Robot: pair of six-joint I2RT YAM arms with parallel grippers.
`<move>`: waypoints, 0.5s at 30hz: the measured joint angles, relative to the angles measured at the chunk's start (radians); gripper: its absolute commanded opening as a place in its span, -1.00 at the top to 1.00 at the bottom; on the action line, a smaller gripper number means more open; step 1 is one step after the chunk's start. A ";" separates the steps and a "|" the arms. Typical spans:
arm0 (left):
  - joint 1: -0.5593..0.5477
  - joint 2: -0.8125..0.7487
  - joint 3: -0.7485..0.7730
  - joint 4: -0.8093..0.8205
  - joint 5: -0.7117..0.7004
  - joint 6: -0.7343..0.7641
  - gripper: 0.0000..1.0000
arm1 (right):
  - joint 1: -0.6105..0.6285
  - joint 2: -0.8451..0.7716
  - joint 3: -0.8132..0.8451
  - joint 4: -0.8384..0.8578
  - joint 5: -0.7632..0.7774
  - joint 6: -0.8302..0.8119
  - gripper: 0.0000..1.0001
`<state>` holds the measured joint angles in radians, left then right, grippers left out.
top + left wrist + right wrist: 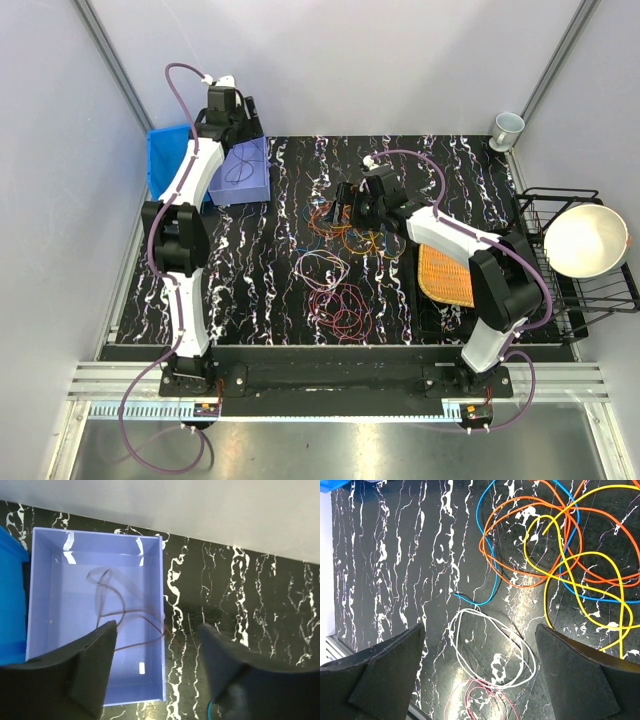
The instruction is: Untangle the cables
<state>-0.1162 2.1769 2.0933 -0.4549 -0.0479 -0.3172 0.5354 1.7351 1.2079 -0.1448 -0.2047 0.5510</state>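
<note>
A tangle of orange [481, 542], yellow [590, 553] and blue [477, 517] cables lies mid-table [345, 228]. A whitish-pink loop [320, 268] lies apart in front of it, seen white in the right wrist view [451, 638]. A magenta-red bundle [345, 308] lies nearer still. My right gripper [347, 212] hovers open and empty over the tangle's left edge. My left gripper [238, 148] is open and empty above a lavender bin [95, 545]. One thin reddish-brown cable [125, 614] lies inside the bin.
A blue bin [165, 160] stands left of the lavender one. An orange woven mat [445, 275] lies at the right. A black wire rack [590, 290] holds a white bowl [585, 240]. A cup [507, 127] stands at the back right.
</note>
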 measured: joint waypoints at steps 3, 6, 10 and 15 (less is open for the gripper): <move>0.002 0.000 0.000 -0.004 -0.002 -0.002 -0.90 | 0.000 0.000 0.000 0.000 0.000 0.000 -0.94; 0.003 0.000 0.000 -0.012 -0.013 -0.005 -0.91 | 0.000 0.000 0.000 0.000 -0.002 0.000 -0.94; 0.003 -0.008 -0.003 -0.032 -0.029 -0.011 -0.91 | 0.000 0.001 0.006 -0.002 -0.015 0.000 -0.96; 0.003 -0.082 -0.060 -0.061 -0.041 -0.028 -0.82 | 0.000 0.002 0.020 -0.002 -0.028 0.001 -0.99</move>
<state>-0.1135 2.0953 2.0331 -0.5163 -0.0891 -0.3454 0.5354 1.7370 1.2278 -0.1463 -0.2329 0.5518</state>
